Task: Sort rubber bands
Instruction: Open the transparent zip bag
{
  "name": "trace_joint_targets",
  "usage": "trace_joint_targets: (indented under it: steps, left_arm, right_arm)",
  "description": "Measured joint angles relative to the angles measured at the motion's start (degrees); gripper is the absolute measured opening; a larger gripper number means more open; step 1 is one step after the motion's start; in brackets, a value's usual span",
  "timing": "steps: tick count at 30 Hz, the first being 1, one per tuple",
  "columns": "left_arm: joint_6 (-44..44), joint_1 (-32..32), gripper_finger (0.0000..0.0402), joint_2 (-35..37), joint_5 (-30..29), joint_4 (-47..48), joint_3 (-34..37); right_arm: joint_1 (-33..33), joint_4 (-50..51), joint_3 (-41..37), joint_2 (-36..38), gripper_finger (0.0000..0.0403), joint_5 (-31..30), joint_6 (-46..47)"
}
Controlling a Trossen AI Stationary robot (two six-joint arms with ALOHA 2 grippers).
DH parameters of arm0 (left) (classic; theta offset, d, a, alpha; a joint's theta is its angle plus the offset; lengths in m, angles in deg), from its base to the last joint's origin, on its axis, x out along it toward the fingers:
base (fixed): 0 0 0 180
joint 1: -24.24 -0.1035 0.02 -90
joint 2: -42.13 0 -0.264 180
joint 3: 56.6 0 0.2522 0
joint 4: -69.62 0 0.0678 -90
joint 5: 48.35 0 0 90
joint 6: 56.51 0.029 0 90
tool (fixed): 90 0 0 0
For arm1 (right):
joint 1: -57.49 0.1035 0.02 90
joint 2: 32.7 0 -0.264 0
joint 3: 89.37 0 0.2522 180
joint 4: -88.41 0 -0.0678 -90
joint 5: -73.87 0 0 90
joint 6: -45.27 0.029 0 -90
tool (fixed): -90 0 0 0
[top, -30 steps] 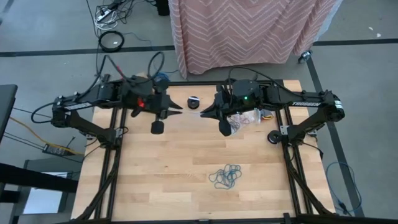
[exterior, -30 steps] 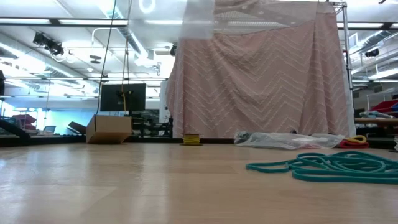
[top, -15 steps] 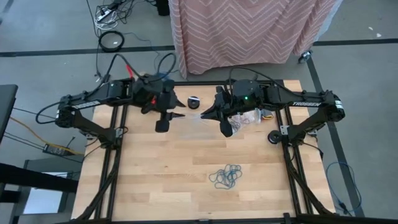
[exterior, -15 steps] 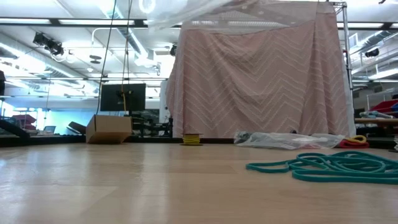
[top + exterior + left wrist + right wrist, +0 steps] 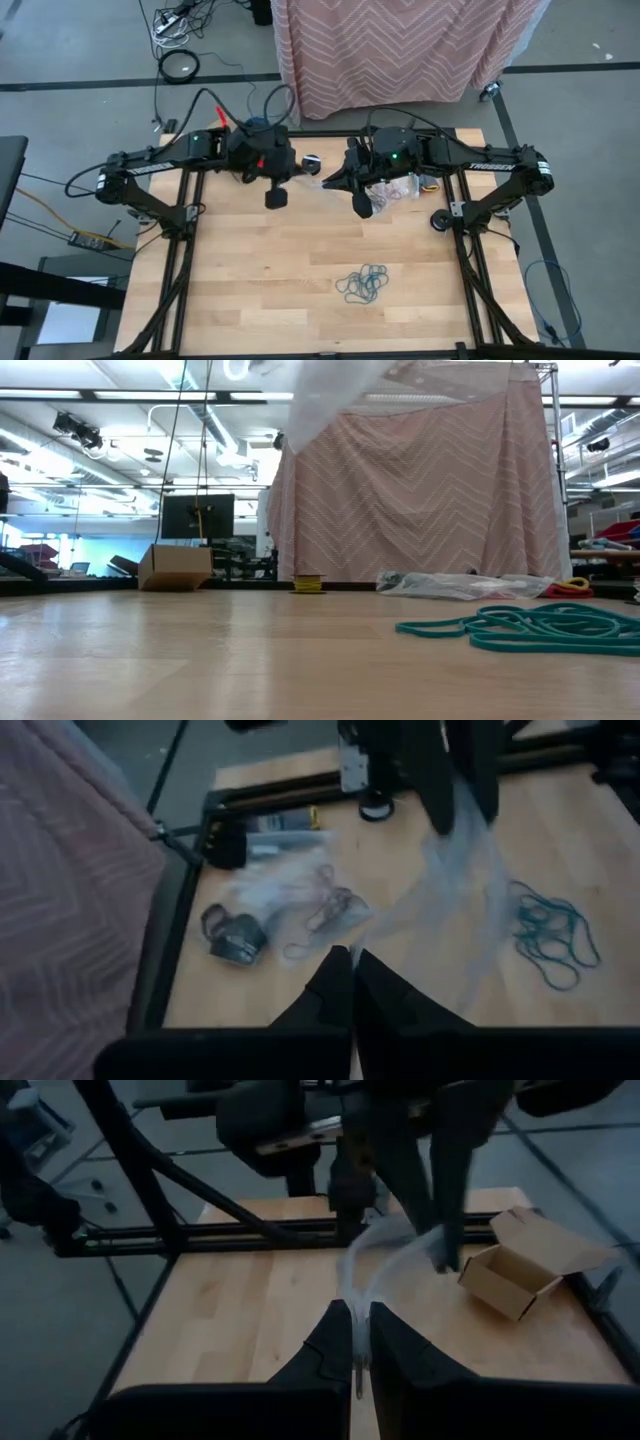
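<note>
A clear plastic bag [image 5: 455, 900] is held up in the air between my two grippers, over the table's far middle. My left gripper [image 5: 298, 172] and my right gripper [image 5: 328, 180] face each other closely, both shut on the bag. In the low view only the bag [image 5: 330, 390] shows, hanging at the top. A loose bunch of teal rubber bands [image 5: 363, 284] lies flat on the table's near middle and also shows in the low view as teal rubber bands [image 5: 530, 628]. Dark rubber bands [image 5: 325, 910] lie among clear bags at the far right. My left gripper [image 5: 345, 978] pinches an edge of the clear bag [image 5: 385, 925] between its shut fingers; the film runs from there across to the other gripper, lifted clear of the table. My right gripper [image 5: 360, 1345] pinches the bag's opposite edge [image 5: 358, 1285] between its shut fingers, coming level from the table's right; the film is bunched and runs off to the left gripper.
A small black disc [image 5: 312, 161] sits at the far edge between the arms. More clear bags [image 5: 400, 188] are heaped under the right arm. A small cardboard box [image 5: 520, 1265] stands at the far left. A pink draped cloth [image 5: 420, 480] hangs behind the table.
My left gripper has moved toward the table's right, closing in on the right gripper, which has stayed in place. The bag between them has shifted and changed shape in the low view, from a wide sheet to a narrower slanting piece that hangs lower.
</note>
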Motion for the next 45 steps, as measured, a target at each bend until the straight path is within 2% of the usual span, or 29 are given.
trace_joint_targets:
  steps: [6,12,15,18,25,31,35,38,45]
  left_arm:
    - [-0.55,-0.63,0.0002,-0.52,3.83,1.70,0.00]
    - [-1.45,-0.26,0.0001,-1.13,4.98,3.51,0.00]
    - [-1.56,-0.31,0.0001,-1.82,4.75,2.24,0.00]
    - [-1.91,-0.28,0.0001,-2.49,4.72,0.01,0.00]
    - [-3.17,-0.26,0.0001,-4.58,4.64,-1.41,0.02]
    - [-4.71,-0.37,0.0000,-4.66,4.63,-2.35,0.00]
    - [-6.44,-0.57,0.0000,-4.24,10.17,-3.27,-1.01]
    - [-7.85,-0.63,0.0000,-4.18,11.09,-5.04,-1.29]
    - [-7.30,-0.60,0.0000,-4.07,-4.07,-6.80,-1.31]
  right_arm:
    - [0.00,-4.01,-0.01,-0.19,0.0046,-4.96,-4.44]
    - [-0.04,-8.53,0.03,-0.44,0.0110,-2.30,-7.88]
    - [0.02,-8.35,0.03,-1.50,0.0120,-2.05,-7.82]
    - [0.09,-7.95,-0.02,-2.94,0.0099,-1.59,-7.67]
    - [-0.03,-4.31,-0.06,-6.33,0.0007,-2.04,-4.00]
    - [-0.22,3.43,-0.07,-6.72,0.0002,-11.47,-1.00]
    - [-1.30,3.43,-0.06,-7.14,0.0001,-12.94,-1.97]
    - [-1.86,1.00,-0.06,-7.14,0.0001,-16.74,-2.41]
    - [-2.74,-7.32,-0.07,-7.15,0.0000,-15.88,-4.50]
